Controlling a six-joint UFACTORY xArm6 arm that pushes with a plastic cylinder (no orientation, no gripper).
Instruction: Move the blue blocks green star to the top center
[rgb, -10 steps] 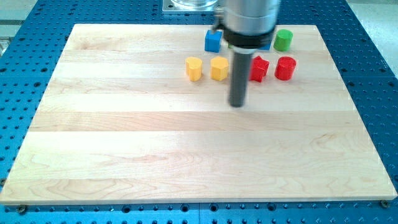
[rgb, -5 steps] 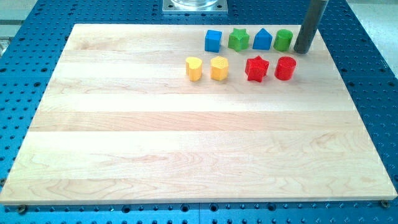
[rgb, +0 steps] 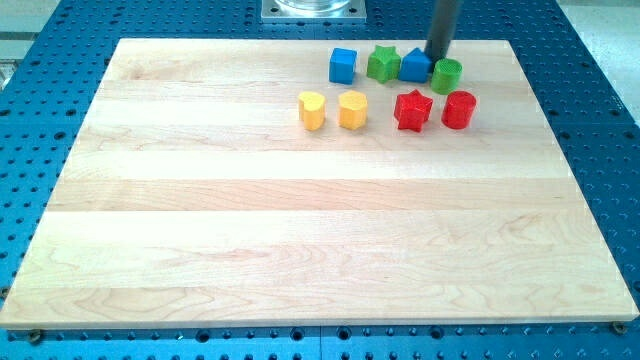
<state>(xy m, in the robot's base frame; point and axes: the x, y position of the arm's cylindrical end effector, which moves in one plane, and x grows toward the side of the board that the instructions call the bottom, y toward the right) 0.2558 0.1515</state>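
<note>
A blue cube (rgb: 343, 66), a green star (rgb: 382, 64) and a blue house-shaped block (rgb: 414, 65) stand in a row near the view's top, right of centre. The green star touches the blue house-shaped block. My tip (rgb: 438, 59) is at the right side of that block, between it and the green cylinder (rgb: 447, 76), which sits lower and to the right.
Below the row stand a yellow block (rgb: 313, 110), a second yellow block (rgb: 352, 110), a red star (rgb: 413, 109) and a red cylinder (rgb: 459, 109). The wooden board (rgb: 300, 220) ends just above the row; a metal mount (rgb: 314, 9) lies beyond it.
My tip moved left from the green cylinder's right side to the blue house-shaped block. The green cylinder slid down and left, and the house-shaped block shifted left against the green star.
</note>
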